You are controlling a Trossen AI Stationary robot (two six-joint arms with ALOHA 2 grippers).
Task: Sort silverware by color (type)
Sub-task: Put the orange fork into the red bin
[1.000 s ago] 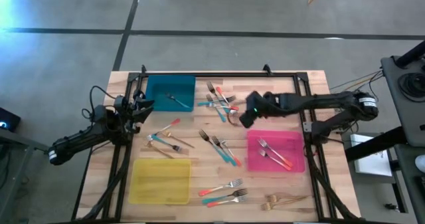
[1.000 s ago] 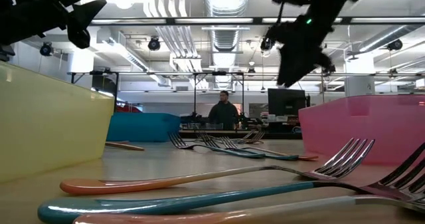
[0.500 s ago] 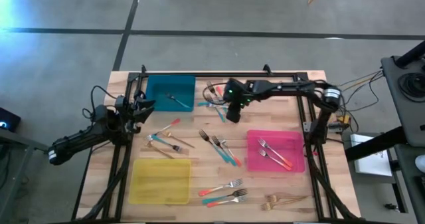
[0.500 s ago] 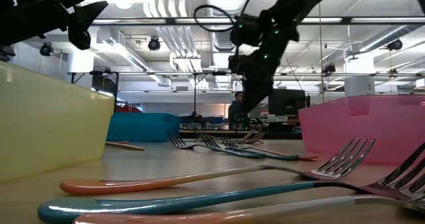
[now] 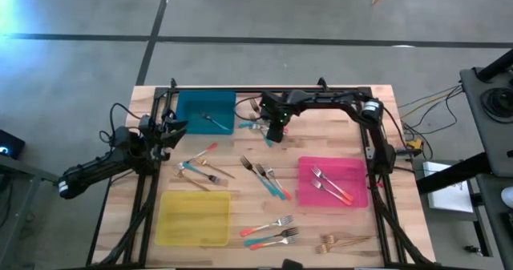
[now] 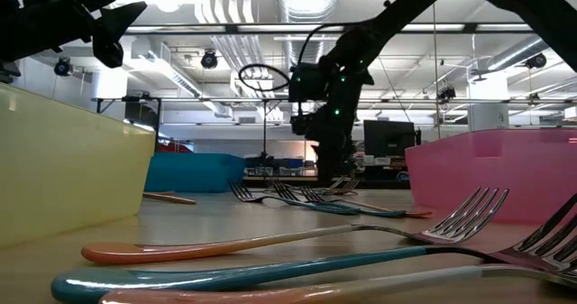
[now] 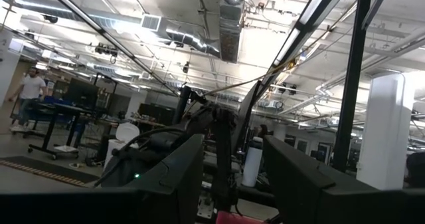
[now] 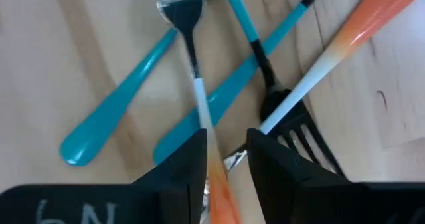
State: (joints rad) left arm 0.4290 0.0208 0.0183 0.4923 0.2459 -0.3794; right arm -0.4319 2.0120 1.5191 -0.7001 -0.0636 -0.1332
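Several forks (image 5: 264, 119) lie heaped on the desk (image 5: 353, 110) at upper centre of the high view, beside the teal tray (image 5: 206, 111). The right gripper (image 5: 275, 130) is down among them, fingers (image 8: 179, 177) narrowly straddling a coral-handled fork (image 8: 199, 104). The left gripper (image 5: 170, 130) waits mid-left, fingers part open.

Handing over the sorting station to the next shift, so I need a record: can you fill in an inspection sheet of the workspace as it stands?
Surface: wooden table, forks scattered on it.
Job's things: one fork in teal tray; two forks in pink tray; yellow tray holds none; fork pile near the teal tray.
Clutter: nothing seen.
Hands: right hand low over the pile, a coral-handled fork between its fingers; left hand open, beside the teal tray.
Cables: loop on right arm.
Surroundings: person walking in room.
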